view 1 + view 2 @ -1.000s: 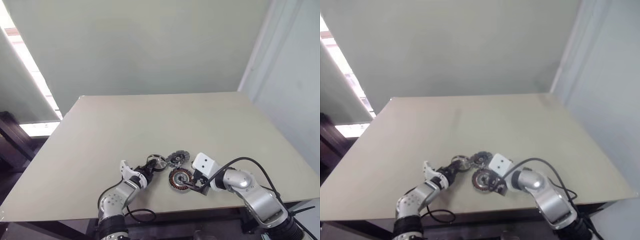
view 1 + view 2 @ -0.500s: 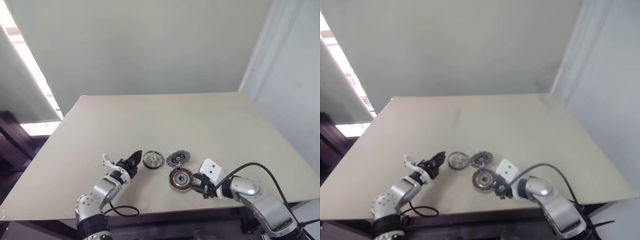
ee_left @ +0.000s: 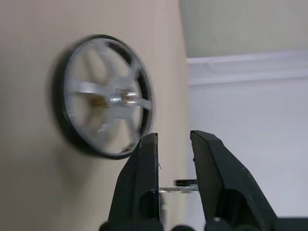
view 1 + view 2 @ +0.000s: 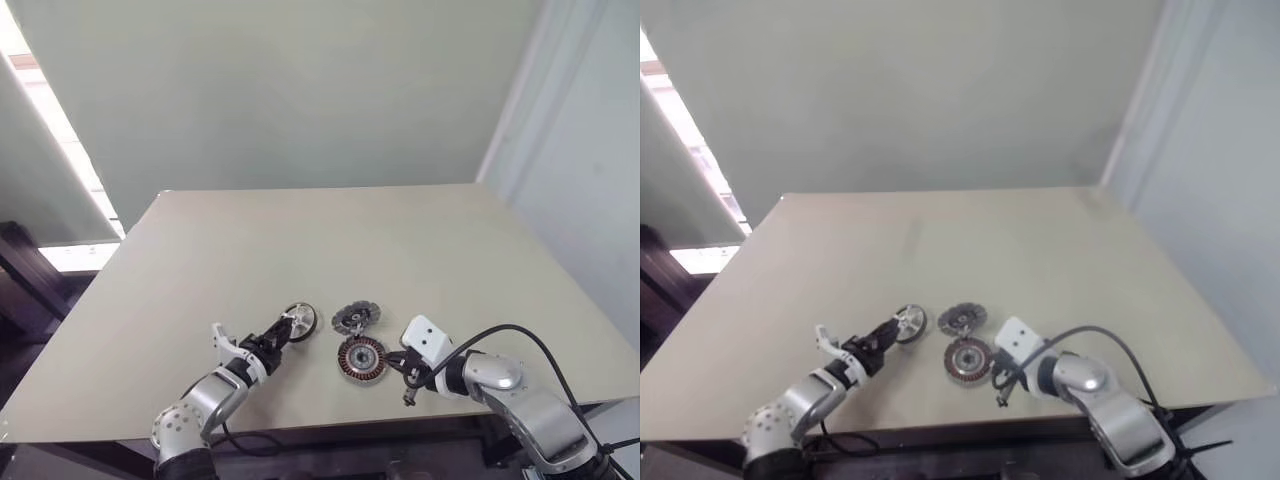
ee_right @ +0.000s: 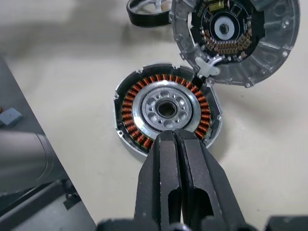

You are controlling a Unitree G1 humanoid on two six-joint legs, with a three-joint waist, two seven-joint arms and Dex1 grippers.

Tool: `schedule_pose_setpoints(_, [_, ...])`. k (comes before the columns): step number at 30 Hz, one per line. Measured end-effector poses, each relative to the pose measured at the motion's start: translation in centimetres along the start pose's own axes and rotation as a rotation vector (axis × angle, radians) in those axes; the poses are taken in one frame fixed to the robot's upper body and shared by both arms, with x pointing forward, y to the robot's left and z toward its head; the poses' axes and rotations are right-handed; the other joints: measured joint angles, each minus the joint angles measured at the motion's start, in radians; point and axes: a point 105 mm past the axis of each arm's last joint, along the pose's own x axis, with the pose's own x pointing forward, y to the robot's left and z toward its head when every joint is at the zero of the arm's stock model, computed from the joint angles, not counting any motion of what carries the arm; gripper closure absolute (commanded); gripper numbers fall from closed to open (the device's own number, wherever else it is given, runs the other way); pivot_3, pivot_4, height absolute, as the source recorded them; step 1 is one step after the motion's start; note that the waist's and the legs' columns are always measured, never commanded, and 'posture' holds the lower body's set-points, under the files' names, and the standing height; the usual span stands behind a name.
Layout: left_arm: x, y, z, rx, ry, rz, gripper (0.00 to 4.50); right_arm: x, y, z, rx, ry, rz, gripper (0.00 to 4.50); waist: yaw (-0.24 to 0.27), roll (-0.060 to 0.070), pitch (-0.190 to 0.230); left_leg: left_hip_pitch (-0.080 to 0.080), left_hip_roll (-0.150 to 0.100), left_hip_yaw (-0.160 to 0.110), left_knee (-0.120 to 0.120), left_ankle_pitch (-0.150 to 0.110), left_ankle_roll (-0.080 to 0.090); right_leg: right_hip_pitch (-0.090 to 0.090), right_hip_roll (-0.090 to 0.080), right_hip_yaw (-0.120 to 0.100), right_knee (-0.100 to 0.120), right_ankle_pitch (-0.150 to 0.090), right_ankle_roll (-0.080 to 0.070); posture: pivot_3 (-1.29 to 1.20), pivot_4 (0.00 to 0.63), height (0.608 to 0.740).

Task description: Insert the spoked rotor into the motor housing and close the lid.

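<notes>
The spoked rotor [image 4: 300,320] is tipped up on its rim on the table, left of the other parts, with its spoked face [image 3: 103,113] towards my left gripper [image 4: 283,333]. That gripper's fingers stand a little apart with nothing between them, and one fingertip [image 3: 149,144] is at the rotor's rim. The motor housing [image 4: 361,356] lies flat with its copper windings [image 5: 166,108] upward. The lid [image 4: 355,318] lies just beyond the housing, touching its edge, inner side up [image 5: 236,38]. My right gripper [image 5: 174,135] is shut and empty, its tips over the housing's near rim.
The beige table [image 4: 300,240] stretches far beyond the parts. They lie close to its front edge [image 4: 330,428]. A black cable [image 4: 505,330] loops over my right forearm. A grey wall stands behind the table.
My left gripper, drawn back half a second ago, has come up to the rotor again, and the rotor has tipped from flat onto its rim. The right gripper has closed beside the housing.
</notes>
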Motion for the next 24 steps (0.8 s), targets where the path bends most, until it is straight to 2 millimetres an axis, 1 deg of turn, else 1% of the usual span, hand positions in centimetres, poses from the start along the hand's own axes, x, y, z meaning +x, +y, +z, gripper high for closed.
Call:
schedule_pose_setpoints(2, [-0.4, 0.5, -0.5, -0.01, 0.022, 0.014, 3.03, 0.0, -0.1, 0.1, 0.0, -0.003, -0.008, 3.55, 0.0, 0.0, 0.0, 0.0, 0.0, 0.0, 0.0, 0.0, 0.0, 0.0, 0.0, 0.0, 0.0, 0.0, 0.0, 0.0, 0.0, 0.74])
schedule_pose_setpoints(3, [-0.5, 0.5, -0.8, -0.02, 0.039, 0.01, 2.82, 0.1, -0.2, 0.1, -0.001, -0.005, -0.015, 3.54, 0.0, 0.0, 0.0, 0.0, 0.0, 0.0, 0.0, 0.0, 0.0, 0.0, 0.0, 0.0, 0.0, 0.0, 0.0, 0.0, 0.0, 0.74])
schedule_pose_setpoints(5, [-0.6, 0.6, -1.0, -0.034, 0.044, 0.008, 2.14, 0.1, -0.3, 0.2, -0.005, -0.006, -0.019, 3.54, 0.0, 0.0, 0.0, 0.0, 0.0, 0.0, 0.0, 0.0, 0.0, 0.0, 0.0, 0.0, 0.0, 0.0, 0.0, 0.0, 0.0, 0.74])
schedule_pose_setpoints(10, [-0.3, 1.2, -1.1, -0.068, -0.01, 0.028, 0.42, 0.1, -0.6, 0.6, -0.021, -0.017, -0.022, 3.54, 0.0, -0.001, 0.0, 0.0, 0.0, 0.0, 0.0, 0.0, 0.0, 0.0, 0.0, 0.0, 0.0, 0.0, 0.0, 0.0, 0.0, 0.74])
schedule_pose_setpoints(11, [-0.2, 1.2, -1.1, -0.074, -0.022, 0.034, 0.01, 0.1, -0.6, 0.7, -0.024, -0.018, -0.023, 3.54, 0.0, -0.001, 0.0, 0.0, 0.0, 0.0, 0.0, 0.0, 0.0, 0.0, 0.0, 0.0, 0.0, 0.0, 0.0, 0.0, 0.0, 0.74])
schedule_pose_setpoints(16, [1.0, 1.5, -1.4, -0.117, -0.094, 0.066, 0.01, 0.2, -0.8, 0.9, -0.034, -0.021, -0.024, 3.54, 0.004, 0.0, 0.0, 0.002, -0.001, 0.0, 0.001, 0.0, 0.0, 0.003, 0.0, 0.0, 0.0, 0.0, 0.0, 0.0, 0.0, 0.74])
schedule_pose_setpoints(19, [1.4, 1.6, -1.4, -0.133, -0.095, 0.072, 0.01, 0.1, -0.8, 0.9, -0.038, -0.021, -0.025, 3.54, 0.005, 0.0, 0.0, 0.009, -0.001, 0.0, 0.0, 0.001, -0.001, 0.007, 0.0, 0.0, 0.0, -0.001, 0.0, 0.0, 0.0, 0.74])
schedule_pose_setpoints(20, [1.5, 1.7, -1.5, -0.14, -0.095, 0.075, 0.01, 0.1, -0.8, 0.9, -0.038, -0.021, -0.025, 3.54, 0.004, 0.0, 0.0, 0.014, -0.001, 0.0, 0.0, 0.001, -0.001, 0.01, 0.0, 0.0, -0.001, -0.001, 0.0, 0.0, 0.0, 0.74])
schedule_pose_setpoints(21, [1.5, 1.8, -1.5, -0.144, -0.097, 0.078, 0.01, 0.1, -0.9, 0.9, -0.038, -0.02, -0.026, 3.54, 0.002, -0.001, 0.001, 0.017, -0.001, 0.0, 0.0, -0.001, -0.005, 0.013, -0.001, -0.001, -0.002, -0.001, 0.0, 0.0, 0.0, 0.74])
schedule_pose_setpoints(24, [2.0, 2.0, -1.5, -0.157, -0.102, 0.083, 0.01, 0.1, -0.9, 0.9, -0.04, -0.018, -0.027, 3.54, 0.0, 0.003, 0.001, 0.018, -0.002, -0.005, -0.001, -0.002, -0.006, 0.017, -0.002, -0.003, -0.01, -0.002, 0.0, 0.0, 0.0, 0.74])
